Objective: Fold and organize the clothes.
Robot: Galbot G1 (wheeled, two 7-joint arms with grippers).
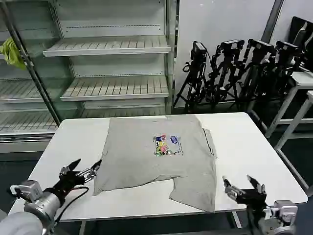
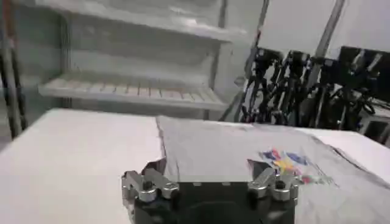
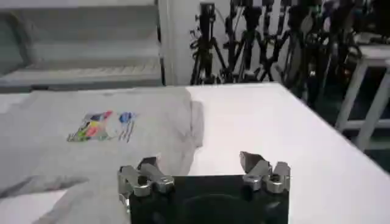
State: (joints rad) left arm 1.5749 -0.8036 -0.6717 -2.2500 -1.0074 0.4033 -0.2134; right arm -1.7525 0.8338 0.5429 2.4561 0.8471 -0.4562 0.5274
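- The fold looks partly begun: the grey T-shirt (image 1: 159,159) lies on the white desk (image 1: 254,152) with one sleeve sticking out at the near right, print side up, and neither pincer holds cloth
- The left pincer (image 1: 84,169) hovers released just beside the shirt's near left corner, fingers spread
- The right pincer (image 1: 243,187) hangs released near the desk's front edge, just off the shirt's near right corner
- Next move, as I judge it: each pincer must close on its near corner and carry the near side over toward the far side
- The shirt is light grey with a small colourful print (image 1: 167,145) at the chest; its near side is uneven, one sleeve sticking out on the right
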